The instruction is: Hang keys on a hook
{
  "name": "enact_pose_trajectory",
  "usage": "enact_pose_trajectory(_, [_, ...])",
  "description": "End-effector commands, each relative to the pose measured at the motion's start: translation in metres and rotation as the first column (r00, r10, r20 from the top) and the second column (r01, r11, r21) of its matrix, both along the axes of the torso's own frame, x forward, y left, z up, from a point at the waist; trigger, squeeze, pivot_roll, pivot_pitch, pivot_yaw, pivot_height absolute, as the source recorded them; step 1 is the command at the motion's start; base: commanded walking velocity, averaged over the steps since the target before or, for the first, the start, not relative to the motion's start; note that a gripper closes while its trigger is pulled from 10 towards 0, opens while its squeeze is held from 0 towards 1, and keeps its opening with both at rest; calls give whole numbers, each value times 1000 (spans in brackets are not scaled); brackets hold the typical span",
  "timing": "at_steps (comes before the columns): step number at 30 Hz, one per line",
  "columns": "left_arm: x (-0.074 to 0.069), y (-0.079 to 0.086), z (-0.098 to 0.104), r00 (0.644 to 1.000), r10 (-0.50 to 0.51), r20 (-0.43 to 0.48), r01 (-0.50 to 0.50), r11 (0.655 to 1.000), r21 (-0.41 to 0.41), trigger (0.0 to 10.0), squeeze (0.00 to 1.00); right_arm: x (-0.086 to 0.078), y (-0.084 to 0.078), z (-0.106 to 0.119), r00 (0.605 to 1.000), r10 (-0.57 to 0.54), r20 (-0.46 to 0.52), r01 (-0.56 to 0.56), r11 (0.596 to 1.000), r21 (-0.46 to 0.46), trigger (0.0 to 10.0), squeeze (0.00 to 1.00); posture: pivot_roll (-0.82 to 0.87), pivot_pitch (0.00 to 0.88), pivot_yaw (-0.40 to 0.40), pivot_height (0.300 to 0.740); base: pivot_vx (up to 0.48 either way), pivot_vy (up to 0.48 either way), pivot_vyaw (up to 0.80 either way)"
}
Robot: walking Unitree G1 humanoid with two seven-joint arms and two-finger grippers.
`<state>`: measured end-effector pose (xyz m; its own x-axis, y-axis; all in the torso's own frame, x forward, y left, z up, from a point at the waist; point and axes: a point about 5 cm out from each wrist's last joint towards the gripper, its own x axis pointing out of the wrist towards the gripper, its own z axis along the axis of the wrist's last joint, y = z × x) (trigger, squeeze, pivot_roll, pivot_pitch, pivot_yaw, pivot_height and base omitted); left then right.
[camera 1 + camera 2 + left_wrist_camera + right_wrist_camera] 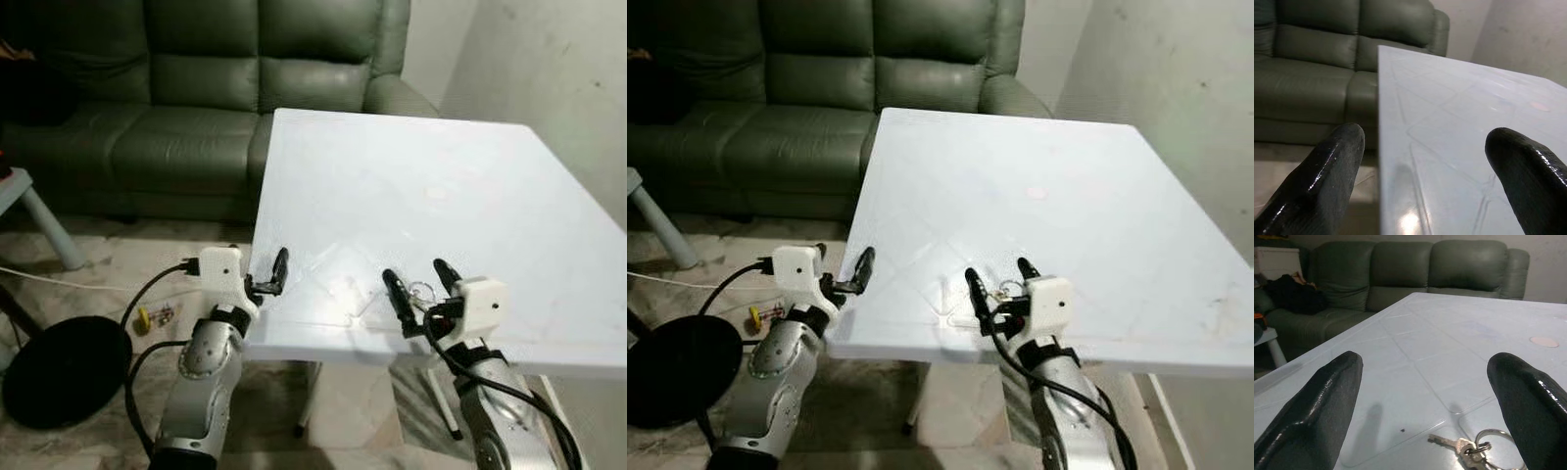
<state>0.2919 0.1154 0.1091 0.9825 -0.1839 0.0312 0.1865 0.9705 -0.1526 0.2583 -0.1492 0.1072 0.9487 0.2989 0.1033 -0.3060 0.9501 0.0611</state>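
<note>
A small bunch of keys on a metal ring lies on the white table close to its front edge; the keys also show in the left eye view. My right gripper hovers just over them, open, with one black finger on each side. In the right wrist view the keys lie low between the fingertips, nearer the right-hand finger. My left gripper is open at the table's front left corner, holding nothing. Its fingers straddle the table's left edge.
A dark green leather sofa stands behind the table. On the tiled floor to the left are a black round object, a cable, a small yellow item and a pale blue stool leg. A wall runs along the right.
</note>
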Motion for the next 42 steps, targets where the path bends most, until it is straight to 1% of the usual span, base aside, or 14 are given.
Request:
enact_pose_trajectory(1, [-1,-2,2,1000,3,9,-2,1000,-6,10000,0,4,-5,4,999,-33,1,33,999,-11,10000,0,51,38,-63,740,0,0,0])
enact_pose_trajectory(5, [-2,-2,2,1000,3,8,-3,1000,2,10000,0,6,-9,4,998,-66,-14,66,998,-4,10000,0,54,37,-65,740,0,0,0])
enact_pose_trajectory(6, [-2,-2,3,1000,2,8,-2,1000,10,10000,0,7,-10,4,996,-82,-18,81,997,-7,10000,0,54,37,-65,740,0,0,0])
enact_pose_trajectory(7, [-2,-3,3,1000,-10,12,10,1000,-5,10000,0,9,-11,3,994,-102,-29,102,995,-14,10000,0,54,37,-65,740,0,0,0])
enact_pose_trajectory(8, [-2,-3,4,1000,-10,15,10,1000,3,10000,0,9,-12,4,994,-106,-25,106,994,-20,10000,0,55,37,-68,740,0,0,0])
enact_pose_trajectory(9, [-2,-2,4,1000,-10,17,10,1000,8,10000,0,10,-11,4,994,-103,-24,103,994,-21,10000,0,55,37,-68,740,0,0,0])
enact_pose_trajectory(10, [-1,-1,4,1000,-13,17,13,1000,8,10000,0,10,-9,3,997,-70,-37,70,998,3,10000,0,54,38,-70,740,0,0,0])
enact_pose_trajectory(15, [-1,2,5,1000,-22,18,22,1000,12,10000,0,9,-8,4,996,-80,-33,80,997,1,10000,0,48,41,-66,740,0,0,0])
enact_pose_trajectory(21, [1,1,5,999,-45,14,44,999,20,10000,0,8,-5,4,996,-87,-30,87,996,-2,10000,0,43,46,-62,740,0,0,0])
enact_pose_trajectory(32, [1,-1,4,998,-63,10,63,998,27,10000,0,9,-10,7,993,-114,-36,114,993,-2,10000,0,39,51,-67,740,0,0,0])
enact_pose_trajectory(42, [3,-5,7,997,-76,18,76,997,20,10000,0,12,-11,9,994,-108,-34,107,994,-10,10000,0,35,55,-67,740,0,0,0])
